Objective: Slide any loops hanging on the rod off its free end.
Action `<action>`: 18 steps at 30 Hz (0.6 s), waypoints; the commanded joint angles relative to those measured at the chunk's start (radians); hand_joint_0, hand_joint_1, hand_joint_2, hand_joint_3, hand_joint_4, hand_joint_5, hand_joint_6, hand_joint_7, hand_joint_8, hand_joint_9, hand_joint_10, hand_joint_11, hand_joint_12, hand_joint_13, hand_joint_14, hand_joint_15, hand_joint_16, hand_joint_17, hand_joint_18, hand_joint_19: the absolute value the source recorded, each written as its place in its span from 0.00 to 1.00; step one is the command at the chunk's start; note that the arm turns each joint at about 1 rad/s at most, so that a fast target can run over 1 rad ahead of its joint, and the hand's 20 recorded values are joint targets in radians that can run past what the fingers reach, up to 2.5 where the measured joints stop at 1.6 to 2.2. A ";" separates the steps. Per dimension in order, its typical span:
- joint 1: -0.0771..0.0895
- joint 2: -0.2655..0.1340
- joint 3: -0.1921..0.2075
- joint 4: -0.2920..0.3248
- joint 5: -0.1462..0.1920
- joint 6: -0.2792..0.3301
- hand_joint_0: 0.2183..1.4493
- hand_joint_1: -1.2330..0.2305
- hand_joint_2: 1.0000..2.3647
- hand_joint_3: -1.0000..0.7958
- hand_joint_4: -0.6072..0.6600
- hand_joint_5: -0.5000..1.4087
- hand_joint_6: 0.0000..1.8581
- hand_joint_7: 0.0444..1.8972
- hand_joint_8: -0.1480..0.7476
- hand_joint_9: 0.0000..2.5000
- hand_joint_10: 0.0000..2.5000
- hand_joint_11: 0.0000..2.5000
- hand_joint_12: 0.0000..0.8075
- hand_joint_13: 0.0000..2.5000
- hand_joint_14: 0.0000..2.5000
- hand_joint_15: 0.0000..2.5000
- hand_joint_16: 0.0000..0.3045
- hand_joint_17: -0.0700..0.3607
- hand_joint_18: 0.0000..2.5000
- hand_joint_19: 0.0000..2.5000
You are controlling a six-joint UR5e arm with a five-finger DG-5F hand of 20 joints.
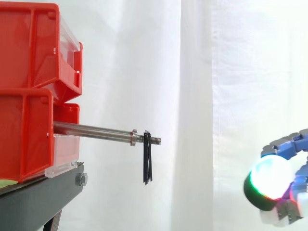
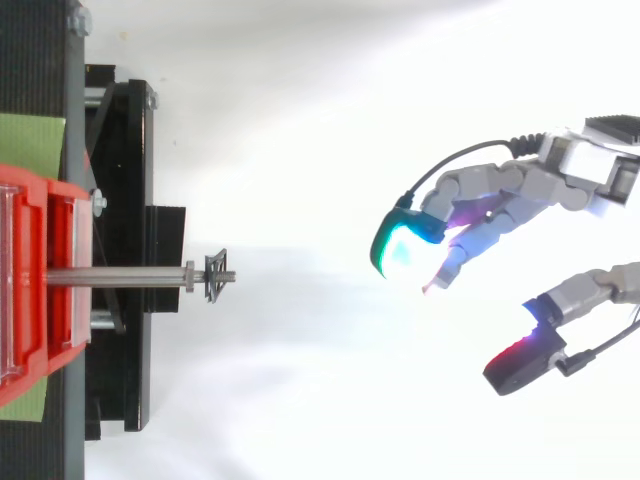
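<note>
- Rod (image 1: 91,129): bare metal, level, projecting rightward from the stacked red bins (image 1: 29,91); a small collar (image 1: 134,137) sits near its tip, with a short threaded free end (image 1: 155,140) beyond it
- Loops (image 1: 147,161): thin and black, hanging straight down from the threaded section, just past the collar on the free-end side; they appear to be two bands, though the count is hard to make out
- Loops (image 2: 216,277), from above: a small dark shape across the rod, close to its tip
- Hand (image 2: 500,195): well apart from the rod and loops, off beyond the free end toward the right edge
- Hand (image 1: 272,180), from the side: lower than the rod, near the bottom right corner
- Hand, state: wide and empty; fingers gently bent and spread, thumb (image 2: 575,295) set well away from them, touching nothing
- Fingertip pads: one pad (image 2: 400,245) glows cyan-green and faces toward the rod's end; the thumb pad (image 2: 515,360) shows red
- Red bins: two tiers, resting on a black stand (image 1: 43,192)
- Green sheet (image 2: 30,140): visible on either side of the bins, from above
- White curtain (image 1: 231,72): hangs behind everything
</note>
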 commanded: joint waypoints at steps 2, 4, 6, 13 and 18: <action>-0.002 -0.049 0.001 0.125 0.001 0.005 0.26 0.28 0.00 0.28 0.73 0.17 0.27 0.50 0.53 0.35 0.00 0.16 0.41 0.27 0.00 0.03 0.14 0.38 0.22 0.07; -0.002 -0.072 0.001 0.169 0.001 0.005 0.26 0.28 0.00 0.28 0.74 0.17 0.27 0.50 0.53 0.35 0.00 0.16 0.41 0.27 0.00 0.03 0.14 0.39 0.22 0.07; 0.000 -0.077 0.001 0.195 0.002 0.005 0.26 0.28 0.00 0.28 0.73 0.17 0.27 0.50 0.53 0.35 0.00 0.15 0.42 0.27 0.00 0.03 0.14 0.39 0.22 0.07; 0.003 -0.077 0.001 0.243 0.002 -0.047 0.26 0.30 0.00 0.28 0.74 0.17 0.27 0.50 0.53 0.35 0.00 0.16 0.42 0.27 0.00 0.03 0.14 0.39 0.22 0.07; 0.004 -0.077 0.001 0.244 0.004 -0.088 0.27 0.33 0.00 0.28 0.74 0.17 0.27 0.50 0.53 0.36 0.00 0.16 0.42 0.27 0.00 0.03 0.14 0.39 0.22 0.07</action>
